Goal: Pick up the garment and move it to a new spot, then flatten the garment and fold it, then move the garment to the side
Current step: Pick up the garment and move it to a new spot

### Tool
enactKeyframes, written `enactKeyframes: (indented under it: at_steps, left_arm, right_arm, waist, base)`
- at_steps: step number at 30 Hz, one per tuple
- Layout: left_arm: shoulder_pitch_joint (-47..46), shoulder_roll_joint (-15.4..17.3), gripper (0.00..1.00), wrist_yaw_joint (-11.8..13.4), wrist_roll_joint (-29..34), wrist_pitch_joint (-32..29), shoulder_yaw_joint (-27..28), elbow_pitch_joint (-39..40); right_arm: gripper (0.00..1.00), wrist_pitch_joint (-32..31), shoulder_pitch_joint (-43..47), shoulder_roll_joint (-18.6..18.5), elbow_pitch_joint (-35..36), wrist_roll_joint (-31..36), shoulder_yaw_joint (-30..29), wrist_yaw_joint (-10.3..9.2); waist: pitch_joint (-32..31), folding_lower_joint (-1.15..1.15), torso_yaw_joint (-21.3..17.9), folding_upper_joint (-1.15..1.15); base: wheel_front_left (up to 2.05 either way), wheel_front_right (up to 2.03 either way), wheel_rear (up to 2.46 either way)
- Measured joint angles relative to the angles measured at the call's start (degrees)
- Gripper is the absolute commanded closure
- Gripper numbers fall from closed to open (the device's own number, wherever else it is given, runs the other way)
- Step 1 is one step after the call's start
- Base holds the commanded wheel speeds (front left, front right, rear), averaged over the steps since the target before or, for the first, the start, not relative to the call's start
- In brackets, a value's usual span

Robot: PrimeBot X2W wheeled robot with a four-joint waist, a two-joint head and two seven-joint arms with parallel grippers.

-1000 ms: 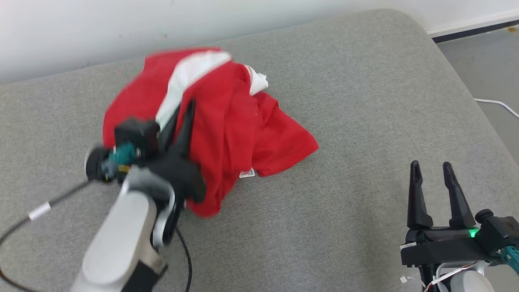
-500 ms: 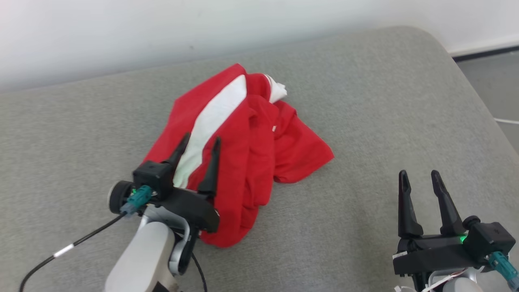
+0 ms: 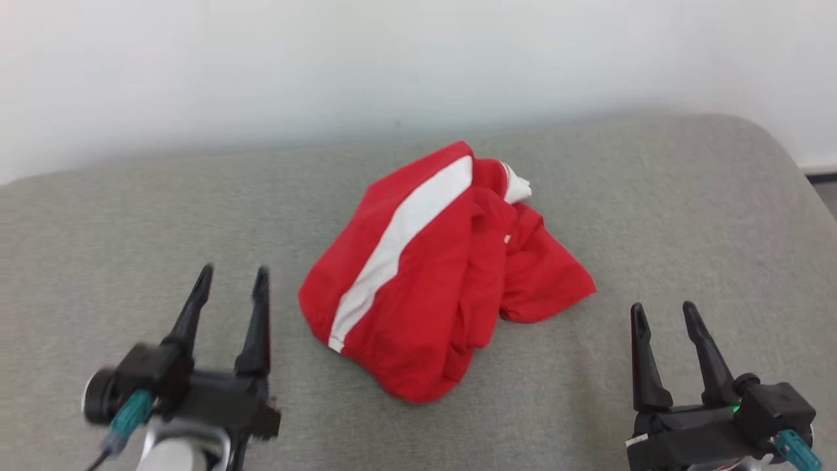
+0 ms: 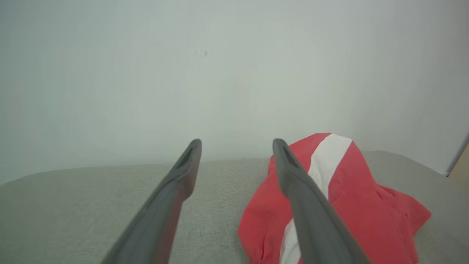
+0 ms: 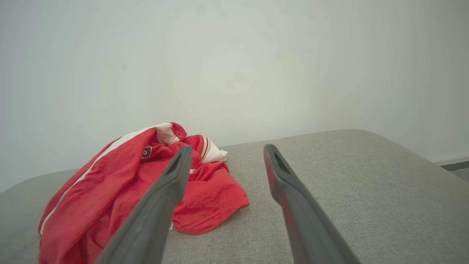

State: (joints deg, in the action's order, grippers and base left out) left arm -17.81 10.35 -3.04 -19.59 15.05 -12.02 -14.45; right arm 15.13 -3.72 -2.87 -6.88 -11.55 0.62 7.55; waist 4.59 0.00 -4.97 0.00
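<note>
- The garment (image 3: 444, 294), red with a broad white stripe running along it, is lying crumpled in a loose, bunched heap.
- It is resting around the middle of the grey cushion (image 3: 686, 216), one red flap spreading rightward.

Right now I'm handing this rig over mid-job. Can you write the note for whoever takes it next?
Left tool: open, empty, low on the left, clear of the garment.
Right tool: open, empty, low on the right, also clear of it.
Garment: red with a white stripe, lying in a crumpled heap mid-cushion, between the two tools and ahead of them.
Done: garment is set down and released.
Left: flatten it, fold it, then move it to the side. Nothing is flat or folded yet.
</note>
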Motion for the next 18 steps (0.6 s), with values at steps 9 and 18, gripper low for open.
enactKeyframes:
  at_steps: [9,18]
  left_arm:
    - [12.44,1.25,0.0,0.05,1.14,0.0,5.7,6.66]
    - [19.2,-0.7,0.0,0.0,3.28,0.0,8.23,7.71]
  right_arm:
    - [0.0,0.0,1.62,-0.01,-0.05,0.01,0.77,0.0]
    - [0.0,0.0,2.98,-0.03,-0.98,1.05,0.92,0.0]
  waist:
    - [-3.72,0.0,3.72,0.0]
    - [-5.32,0.0,5.69,0.0]
  base:
    - [0.0,0.0,0.0]
    - [0.0,0.0,0.0]
